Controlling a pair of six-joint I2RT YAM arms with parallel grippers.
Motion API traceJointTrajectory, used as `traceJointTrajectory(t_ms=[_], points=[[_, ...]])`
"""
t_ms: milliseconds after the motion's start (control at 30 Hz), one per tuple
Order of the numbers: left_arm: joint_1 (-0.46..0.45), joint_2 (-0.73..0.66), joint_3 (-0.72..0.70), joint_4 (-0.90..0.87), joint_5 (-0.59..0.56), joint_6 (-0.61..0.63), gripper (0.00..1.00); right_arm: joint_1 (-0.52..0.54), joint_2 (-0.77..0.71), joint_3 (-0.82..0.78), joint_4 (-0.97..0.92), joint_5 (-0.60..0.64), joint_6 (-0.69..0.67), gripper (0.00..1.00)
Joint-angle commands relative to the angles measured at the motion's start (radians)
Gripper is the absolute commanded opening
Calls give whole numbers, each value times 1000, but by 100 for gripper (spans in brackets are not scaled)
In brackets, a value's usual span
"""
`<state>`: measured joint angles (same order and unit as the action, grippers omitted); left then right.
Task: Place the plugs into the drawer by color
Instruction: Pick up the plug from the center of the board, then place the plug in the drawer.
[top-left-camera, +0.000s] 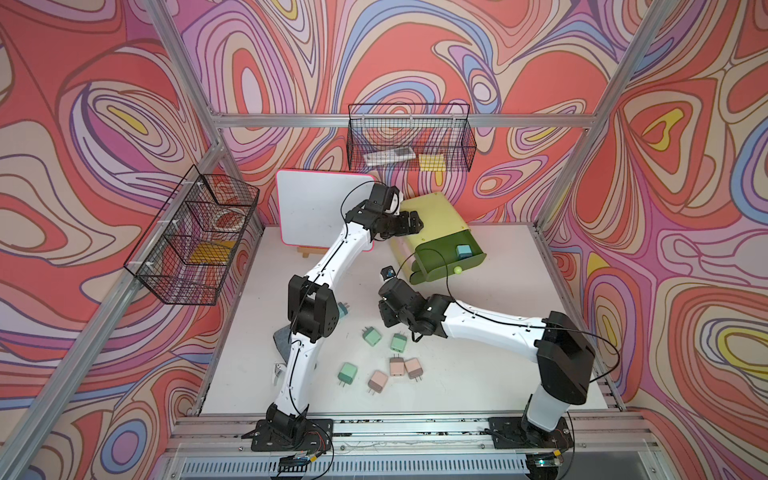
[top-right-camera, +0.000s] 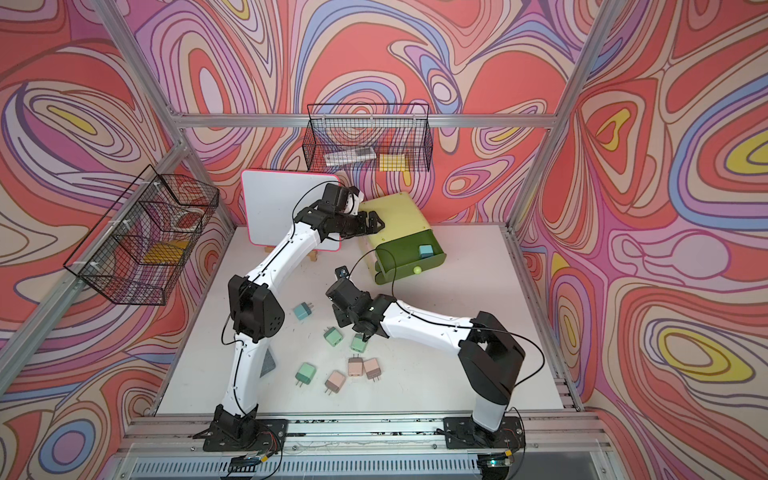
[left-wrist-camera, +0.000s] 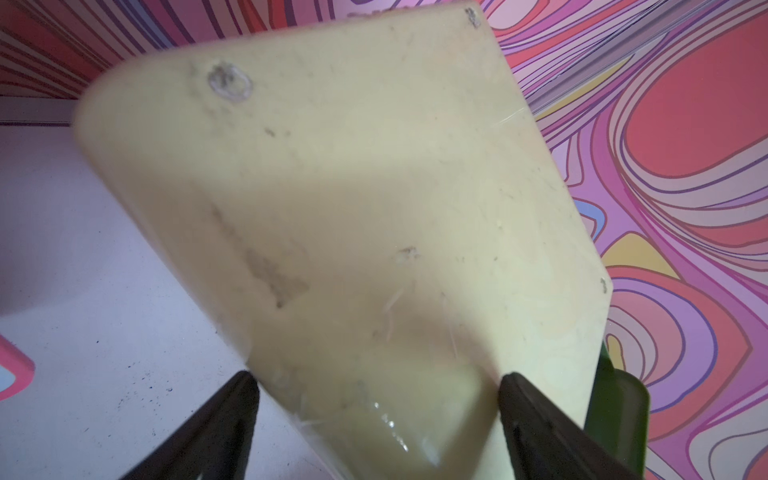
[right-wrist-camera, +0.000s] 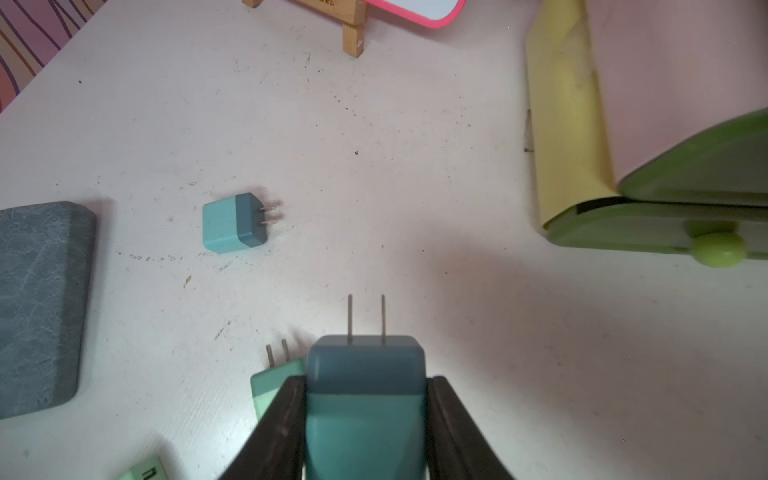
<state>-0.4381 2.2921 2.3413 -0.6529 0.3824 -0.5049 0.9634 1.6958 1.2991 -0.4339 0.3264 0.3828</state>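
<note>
The drawer (top-left-camera: 436, 212) is a pale yellow-green chest at the back of the table. Its top olive drawer (top-left-camera: 432, 257) stands pulled out with a light blue plug (top-left-camera: 462, 251) inside. My left gripper (left-wrist-camera: 376, 376) straddles the chest's rounded edge (left-wrist-camera: 332, 208), jaws wide and pressed on it. My right gripper (right-wrist-camera: 365, 378) is shut on a light blue plug (right-wrist-camera: 365, 399), prongs pointing forward, held above the table short of the chest (right-wrist-camera: 573, 124). Another blue plug (right-wrist-camera: 232, 222) lies on the table. Mint plugs (top-left-camera: 371, 336) (top-left-camera: 397, 343) (top-left-camera: 345, 372) and pink plugs (top-left-camera: 397, 366) (top-left-camera: 412, 368) (top-left-camera: 377, 380) lie in front.
A whiteboard with a pink rim (top-left-camera: 316, 208) stands on a wooden easel left of the chest. Black wire baskets hang on the back wall (top-left-camera: 409, 141) and the left wall (top-left-camera: 195, 237). A grey block (right-wrist-camera: 41, 307) lies beside the left arm.
</note>
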Motion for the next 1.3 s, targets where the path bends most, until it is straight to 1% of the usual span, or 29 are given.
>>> traceJointTrajectory(t_ms=[0,67,167,233,300,367,467,567,667,933,1067,1200,1267], points=[[-8,-59,-12,15,15,9,90,-17,-147,32,-112,83,-102,42],[-7,-57,-13,16,16,7,90,-62,-191,65,-184,103,-176,42],[-7,-53,-11,23,18,6,90,-207,-237,107,-241,53,-268,43],[-8,-50,-9,29,22,3,90,-303,-235,148,-263,9,-315,43],[-7,-43,-3,27,23,6,90,-399,-200,208,-283,-47,-356,43],[-6,-40,0,27,21,9,90,-459,-154,260,-294,-95,-384,43],[-7,-37,0,24,18,14,90,-522,-69,345,-325,-141,-414,43],[-7,-35,1,22,20,14,90,-559,3,422,-356,-189,-426,43],[-5,-34,2,18,19,17,90,-571,51,468,-386,-212,-434,43],[-7,-39,3,21,17,17,90,-596,119,482,-426,-220,-419,43],[-6,-40,5,19,16,18,90,-602,130,484,-448,-208,-412,43],[-6,-44,4,15,12,22,90,-602,83,460,-432,-219,-404,43],[-7,-43,4,16,15,21,91,-604,88,465,-441,-212,-406,43]])
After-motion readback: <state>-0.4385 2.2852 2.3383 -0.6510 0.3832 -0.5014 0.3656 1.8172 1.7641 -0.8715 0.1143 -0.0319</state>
